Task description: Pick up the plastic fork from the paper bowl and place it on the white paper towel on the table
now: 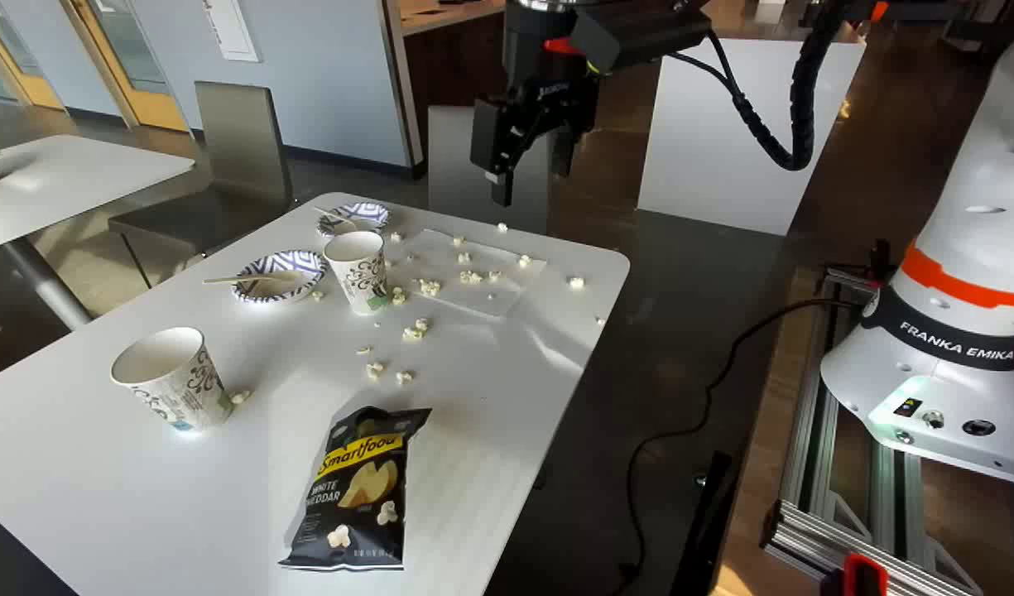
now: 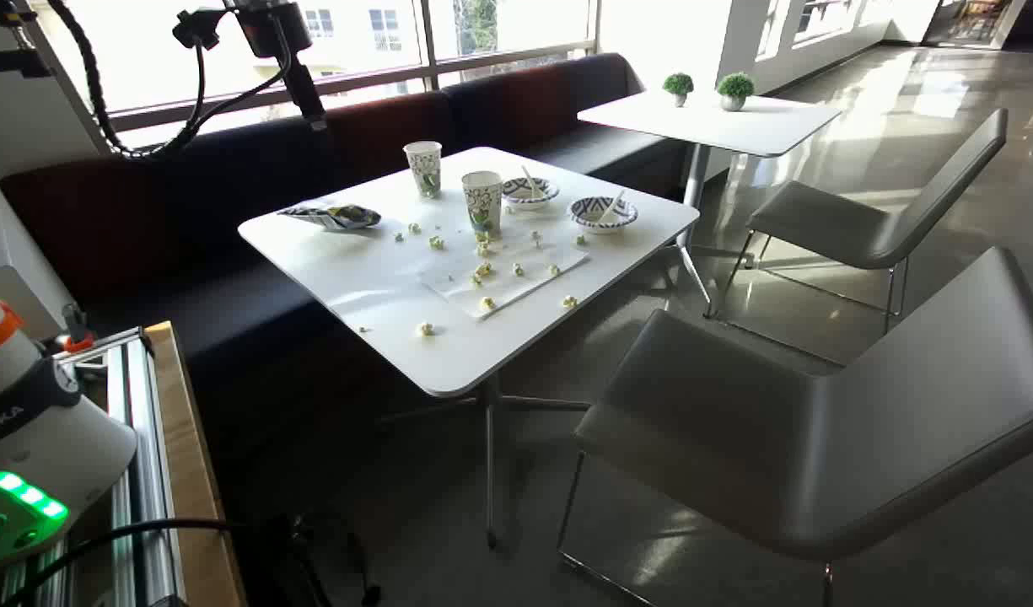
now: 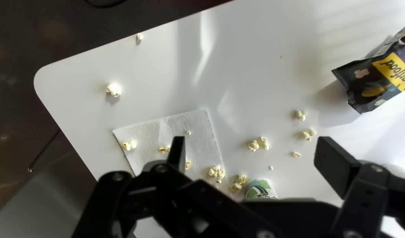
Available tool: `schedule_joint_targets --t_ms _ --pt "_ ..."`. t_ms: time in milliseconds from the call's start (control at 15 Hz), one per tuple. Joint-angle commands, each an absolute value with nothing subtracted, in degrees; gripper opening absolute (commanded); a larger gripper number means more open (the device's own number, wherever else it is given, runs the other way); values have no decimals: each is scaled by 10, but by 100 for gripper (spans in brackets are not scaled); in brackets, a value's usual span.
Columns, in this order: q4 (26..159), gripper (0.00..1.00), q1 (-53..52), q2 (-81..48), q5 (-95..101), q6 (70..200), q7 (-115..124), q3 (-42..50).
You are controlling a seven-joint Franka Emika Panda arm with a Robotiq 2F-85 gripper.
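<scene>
Fork (image 1: pixel 246 279) is probably the pale stick poking out past the rim of the bowl (image 1: pixel 290 263) nearer the bag (image 1: pixel 358 497), but heads up: a second bowl (image 1: pixel 372 213) has a lookalike utensil (image 1: pixel 334 216) in it and I can't make out tines on either. So grabbing the wrong one is risk number one.

End effector (image 3: pixel 257 153) is spread wide with nothing in it, hanging well above the surface (image 1: pixel 473 389). I can't find either bowl in the wrist view, so lining up off that view alone would be guesswork.

Next worry is the cup (image 1: pixel 358 281) just beside the fork's bowl (can't tell if they touch). Coming down that wide could clip it and knock it over, and no clue whether there's anything in it.

Then the pinch itself. The handle looks thin and paper bowls weigh next to nothing, so going slightly low probably catches the rim and drags the whole bowl along. Nip only the very end and the fork could swivel or slip out.

Placing isn't free either: popcorn (image 3: pixel 217 172) is scattered on the towel (image 3: pixel 202 142), so the fork might land tilted or skid off the pieces, and pushing down too far could squash them and shift the towel.
</scene>
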State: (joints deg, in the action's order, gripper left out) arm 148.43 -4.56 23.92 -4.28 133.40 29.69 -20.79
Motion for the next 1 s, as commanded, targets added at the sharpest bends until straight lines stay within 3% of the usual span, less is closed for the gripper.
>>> schedule_joint_targets --t_ms 0,933 --pt "1484 100 -57 238 -36 1333 301 -197" --pt "1470 100 -36 209 0 1367 307 -200"
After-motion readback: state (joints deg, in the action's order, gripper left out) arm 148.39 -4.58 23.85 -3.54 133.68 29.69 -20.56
